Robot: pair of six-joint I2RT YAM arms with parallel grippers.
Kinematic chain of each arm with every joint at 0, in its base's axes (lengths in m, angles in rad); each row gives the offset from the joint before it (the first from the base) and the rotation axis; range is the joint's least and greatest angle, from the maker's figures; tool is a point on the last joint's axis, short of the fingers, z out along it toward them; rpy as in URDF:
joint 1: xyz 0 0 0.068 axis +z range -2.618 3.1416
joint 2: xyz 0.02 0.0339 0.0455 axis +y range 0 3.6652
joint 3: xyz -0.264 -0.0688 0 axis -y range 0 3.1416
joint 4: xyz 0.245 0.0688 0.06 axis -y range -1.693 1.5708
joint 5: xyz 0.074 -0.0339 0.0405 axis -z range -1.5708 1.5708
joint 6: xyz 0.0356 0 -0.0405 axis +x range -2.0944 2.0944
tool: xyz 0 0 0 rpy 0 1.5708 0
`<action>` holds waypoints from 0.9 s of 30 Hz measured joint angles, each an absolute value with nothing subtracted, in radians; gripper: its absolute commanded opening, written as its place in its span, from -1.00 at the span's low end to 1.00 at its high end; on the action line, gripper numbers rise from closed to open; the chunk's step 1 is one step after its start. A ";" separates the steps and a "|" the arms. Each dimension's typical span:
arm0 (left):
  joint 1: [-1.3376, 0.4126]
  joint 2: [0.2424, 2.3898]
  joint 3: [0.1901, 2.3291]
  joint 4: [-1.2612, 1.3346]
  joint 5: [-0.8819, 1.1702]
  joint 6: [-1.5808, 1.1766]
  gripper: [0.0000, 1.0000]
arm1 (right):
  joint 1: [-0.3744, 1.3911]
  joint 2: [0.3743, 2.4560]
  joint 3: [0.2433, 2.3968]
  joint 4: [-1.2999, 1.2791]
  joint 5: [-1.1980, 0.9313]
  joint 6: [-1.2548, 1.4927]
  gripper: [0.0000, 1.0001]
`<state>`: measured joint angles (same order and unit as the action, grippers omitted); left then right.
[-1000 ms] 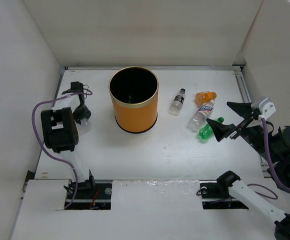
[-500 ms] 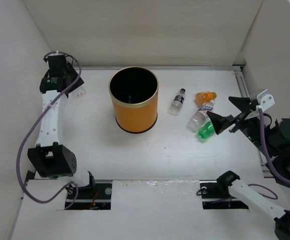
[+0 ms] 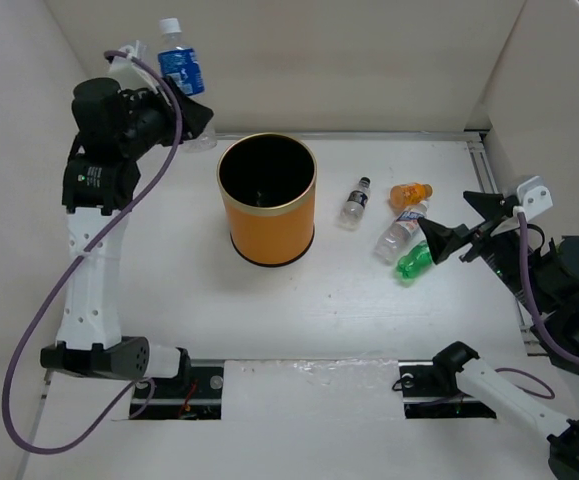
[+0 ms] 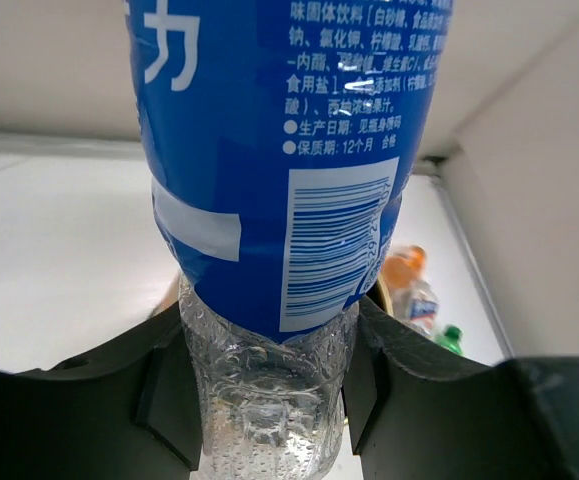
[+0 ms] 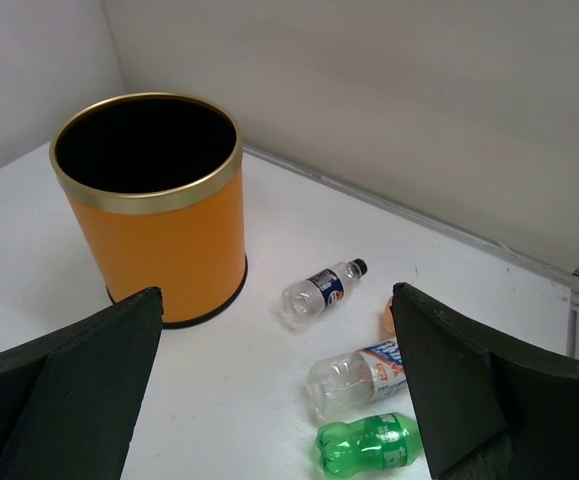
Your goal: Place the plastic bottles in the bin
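Observation:
My left gripper (image 3: 191,118) is shut on a clear bottle with a blue label (image 3: 182,68), held upright high at the back left, above and left of the orange bin (image 3: 266,200). In the left wrist view the bottle (image 4: 279,170) fills the frame between my fingers (image 4: 169,400). My right gripper (image 3: 461,228) is open and empty, hovering right of the bottles on the table: a small clear one with a dark cap (image 3: 354,202), an orange one (image 3: 410,192), a clear one with a white-blue label (image 3: 401,229) and a green one (image 3: 412,261). The right wrist view shows the bin (image 5: 152,205) and bottles (image 5: 321,290) (image 5: 359,372) (image 5: 369,443).
White walls enclose the table on the left, back and right. A metal rail (image 3: 486,165) runs along the right edge. Cables hang from both arms.
My left arm has lifted the blue-label bottle from the table at the left up high and toward the bin. My right gripper has shifted slightly toward the back.

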<state>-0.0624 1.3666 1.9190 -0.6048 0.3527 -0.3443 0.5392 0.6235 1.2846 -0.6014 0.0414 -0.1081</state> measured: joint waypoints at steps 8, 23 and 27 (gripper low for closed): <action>-0.245 1.413 1.750 -0.374 0.484 -0.338 -0.94 | 0.539 0.625 1.293 -0.606 0.076 -0.093 1.00; -0.319 1.529 1.565 -0.228 0.311 -0.356 1.00 | 0.539 0.664 1.221 -0.620 0.187 -0.065 1.00; -0.326 1.516 1.565 -0.201 0.315 -0.356 1.00 | 0.541 0.732 1.183 -0.622 0.283 0.008 1.00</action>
<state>-0.3256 1.5162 1.5646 -0.2012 0.3153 -0.3561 0.5411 0.7319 1.1831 -0.6224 0.2832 0.0078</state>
